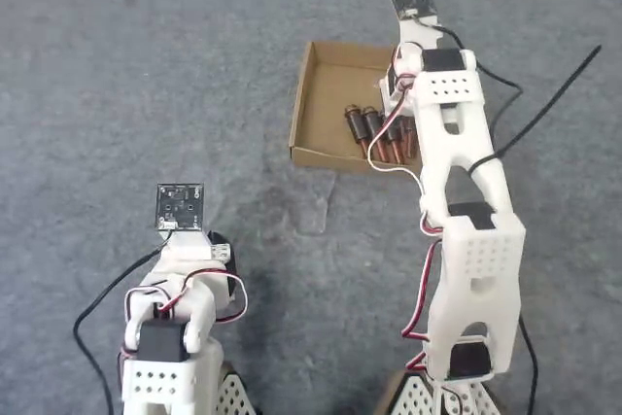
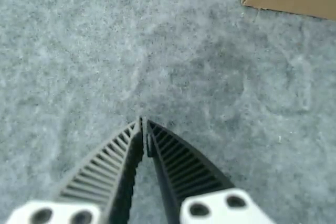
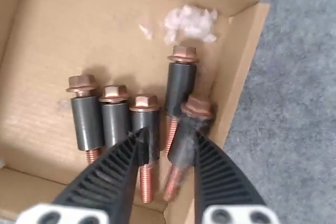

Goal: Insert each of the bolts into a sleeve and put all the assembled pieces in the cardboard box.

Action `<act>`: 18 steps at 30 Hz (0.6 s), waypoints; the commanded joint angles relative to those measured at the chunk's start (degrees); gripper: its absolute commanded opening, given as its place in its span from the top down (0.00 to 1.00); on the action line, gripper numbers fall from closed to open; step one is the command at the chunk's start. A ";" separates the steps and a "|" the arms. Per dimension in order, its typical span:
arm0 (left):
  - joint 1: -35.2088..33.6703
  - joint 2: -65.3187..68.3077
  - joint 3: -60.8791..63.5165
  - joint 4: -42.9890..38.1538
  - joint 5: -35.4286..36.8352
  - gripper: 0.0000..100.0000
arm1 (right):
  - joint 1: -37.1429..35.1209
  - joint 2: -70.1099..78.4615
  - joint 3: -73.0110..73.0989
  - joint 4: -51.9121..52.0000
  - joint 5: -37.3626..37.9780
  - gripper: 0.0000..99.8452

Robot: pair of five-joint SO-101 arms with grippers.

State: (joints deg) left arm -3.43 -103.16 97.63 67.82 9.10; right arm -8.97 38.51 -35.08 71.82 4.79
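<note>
Assembled pieces [image 3: 115, 121]: copper bolts [image 3: 114, 93] in dark sleeves [image 3: 86, 121], four lying in cardboard box [image 3: 63, 24]. Fifth piece [image 3: 186, 129], blurred, sits between right gripper [image 3: 169, 136] fingers [image 3: 121, 166], which are parted and seemingly not clamping. Left gripper [image 2: 143, 125]: closed, empty.

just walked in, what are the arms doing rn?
The right gripper hangs over the cardboard box. Its jaws are open, with a sleeved bolt between them that looks to be dropping into the box. Four assembled pieces lie side by side on the box floor. The left gripper is shut and empty above the grey carpet, off to the side of the box.
</note>
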 commanded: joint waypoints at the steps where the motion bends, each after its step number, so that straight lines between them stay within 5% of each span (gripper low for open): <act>1: 0.09 -1.23 -1.10 -0.26 -0.26 0.99 | 0.66 -1.27 -4.13 0.84 0.44 0.92; 18: 0.09 -1.23 -1.10 -0.26 -0.26 0.99 | -0.40 -13.32 -2.90 17.36 -6.24 0.99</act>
State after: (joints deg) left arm -3.43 -103.16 97.63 67.82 9.10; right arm -9.14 32.35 -36.04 86.07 -0.31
